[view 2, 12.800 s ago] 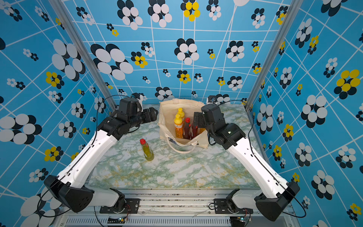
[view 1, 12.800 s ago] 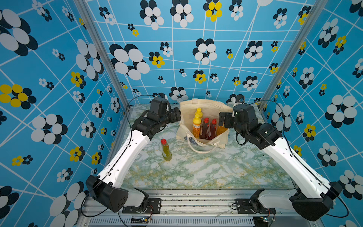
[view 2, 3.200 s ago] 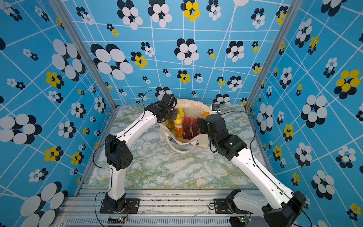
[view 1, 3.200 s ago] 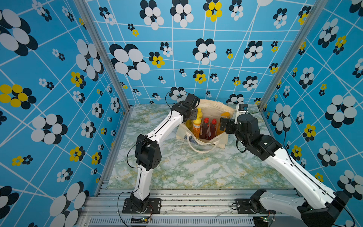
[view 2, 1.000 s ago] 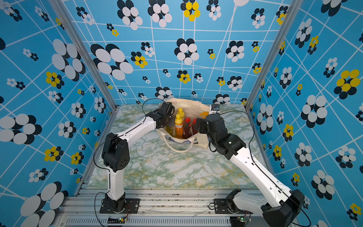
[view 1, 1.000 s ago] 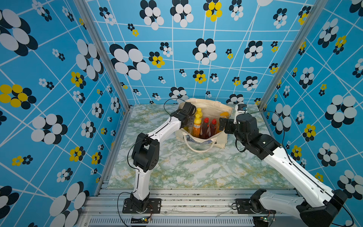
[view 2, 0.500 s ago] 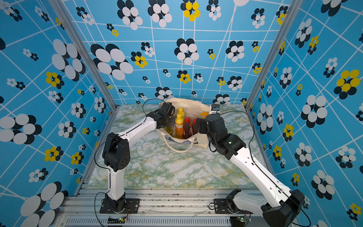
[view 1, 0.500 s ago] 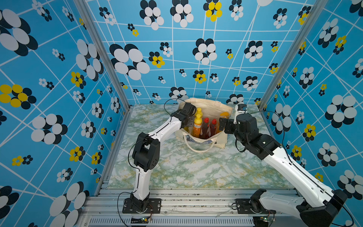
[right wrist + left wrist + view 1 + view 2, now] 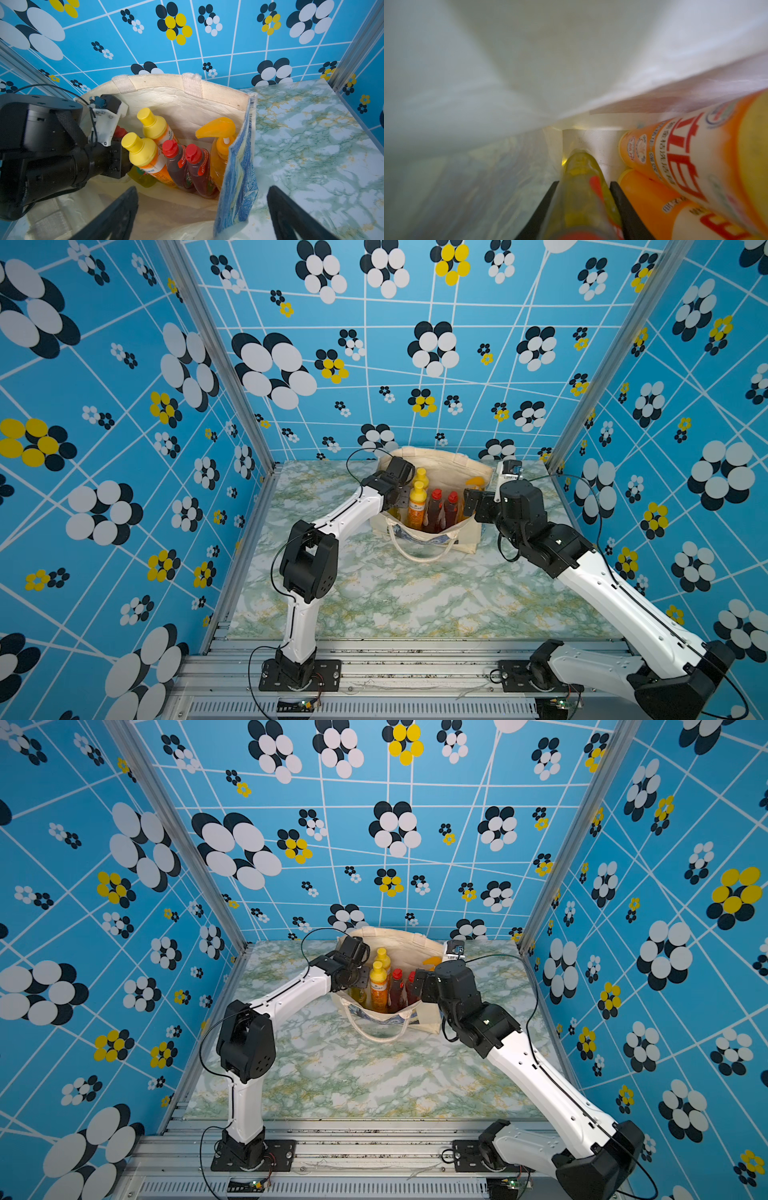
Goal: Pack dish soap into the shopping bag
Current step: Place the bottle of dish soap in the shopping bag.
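Six soap bottles are inside the canvas tote (image 9: 166, 97), which stands open at the back of the marbled tabletop (image 9: 311, 145), close to the rear wall. Through the right wrist camera I count five of them in a rough row. Two yellow-capped orange bottles (image 9: 143, 149) stand one behind the other, then two red-capped dark red bottles (image 9: 176, 164) stand side by side. Last is the big orange pump bottle (image 9: 220, 149), against the blue-printed end panel.

The sixth, the olive-green bottle (image 9: 577, 166), is at the end of the row nearest my left arm, just beside the front yellow-capped one. My left gripper (image 9: 584, 182) reaches down into the bag and pinches this bottle, with its two black fingers (image 9: 548, 199) pressed along the sides. I cannot tell whether the base rests on the bag floor.

My right gripper (image 9: 202, 188) is spread wide and holds nothing. One finger is over the bag mouth, the other over the tabletop, and the printed end panel stands between them. I cannot tell whether either finger touches the cloth.
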Controlling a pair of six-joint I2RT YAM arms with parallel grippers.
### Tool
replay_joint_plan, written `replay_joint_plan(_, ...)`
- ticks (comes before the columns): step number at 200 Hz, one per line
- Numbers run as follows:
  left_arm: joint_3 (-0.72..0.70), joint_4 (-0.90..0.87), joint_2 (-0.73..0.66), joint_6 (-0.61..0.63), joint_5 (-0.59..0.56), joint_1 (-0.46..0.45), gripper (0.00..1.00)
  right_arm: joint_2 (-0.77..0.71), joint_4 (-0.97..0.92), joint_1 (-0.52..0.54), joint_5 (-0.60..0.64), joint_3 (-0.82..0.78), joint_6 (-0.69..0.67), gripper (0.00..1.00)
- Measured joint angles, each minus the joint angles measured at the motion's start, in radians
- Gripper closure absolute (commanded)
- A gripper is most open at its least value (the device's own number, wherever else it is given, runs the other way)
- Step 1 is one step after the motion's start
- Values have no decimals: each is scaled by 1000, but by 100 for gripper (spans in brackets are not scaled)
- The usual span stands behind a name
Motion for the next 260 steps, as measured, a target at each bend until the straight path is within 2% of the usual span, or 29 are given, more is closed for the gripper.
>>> replay_joint_plan(35,15,-27,0,-9,-3,0,58,0,0,0,0,-7,0,1)
replay_joint_plan(41,17,-31,0,-10,-3,0,52,0,0,0,0,-9,0,1)
replay_joint_plan(68,27,-31,-11,-18,-7,0,51,0,0,0,0,-12,0,1)
replay_joint_plan(179,52,-45,-48,-19,-30,0,49,0,0,0,0,-13,0,1)
replay_joint_plan(260,81,-65,-137,-29,-45,0,48,0,0,0,0,-12,0,1)
